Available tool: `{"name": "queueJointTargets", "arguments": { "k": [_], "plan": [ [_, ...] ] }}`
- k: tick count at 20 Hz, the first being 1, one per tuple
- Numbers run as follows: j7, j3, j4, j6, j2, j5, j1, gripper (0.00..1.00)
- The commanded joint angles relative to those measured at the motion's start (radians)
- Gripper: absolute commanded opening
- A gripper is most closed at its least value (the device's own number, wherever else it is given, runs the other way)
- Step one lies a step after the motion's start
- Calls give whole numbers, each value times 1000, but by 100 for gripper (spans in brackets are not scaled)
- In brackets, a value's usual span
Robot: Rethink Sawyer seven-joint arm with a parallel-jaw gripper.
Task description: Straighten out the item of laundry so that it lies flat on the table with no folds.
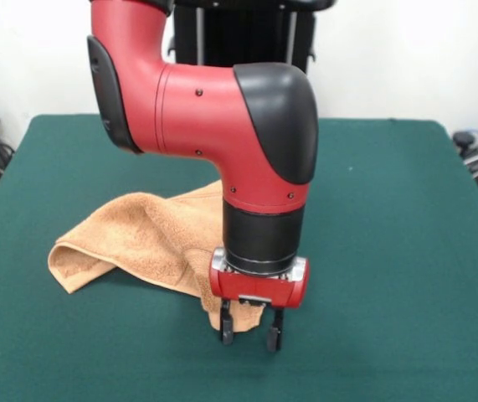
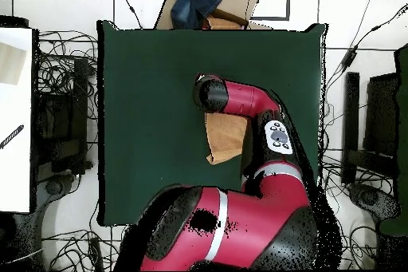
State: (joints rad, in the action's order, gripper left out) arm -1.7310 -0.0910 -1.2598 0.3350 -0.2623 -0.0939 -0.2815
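The item of laundry (image 1: 142,239) is a peach-orange terry towel lying crumpled on the green table (image 1: 389,251), with the end on my right folded over on itself. One corner reaches toward the table's front, under my gripper (image 1: 250,337). The gripper points straight down with its fingers apart and their tips at the table surface. My right fingertip (image 1: 226,335) is at the towel's corner, and green table shows between the two fingers. In the overhead view the arm covers the gripper, and only part of the towel (image 2: 225,137) shows beside the arm on the table (image 2: 143,85).
My red arm's elbow (image 1: 222,117) hangs over the part of the towel on my left and hides it. Beyond the table's edge are a cardboard box with a blue cloth (image 2: 209,1), tangled cables (image 2: 60,93) and a white surface (image 2: 16,117).
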Motion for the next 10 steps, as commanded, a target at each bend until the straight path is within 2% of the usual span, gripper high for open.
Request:
{"name": "queueJointTargets", "arguments": {
  "k": [1,5,10],
  "plan": [
    [-15,-75,-74,154,4,-13,1,100],
    [-19,-91,-114,101,-12,-23,-23,100],
    [-18,-78,-139,145,-55,-19,-17,100]
  ]
}}
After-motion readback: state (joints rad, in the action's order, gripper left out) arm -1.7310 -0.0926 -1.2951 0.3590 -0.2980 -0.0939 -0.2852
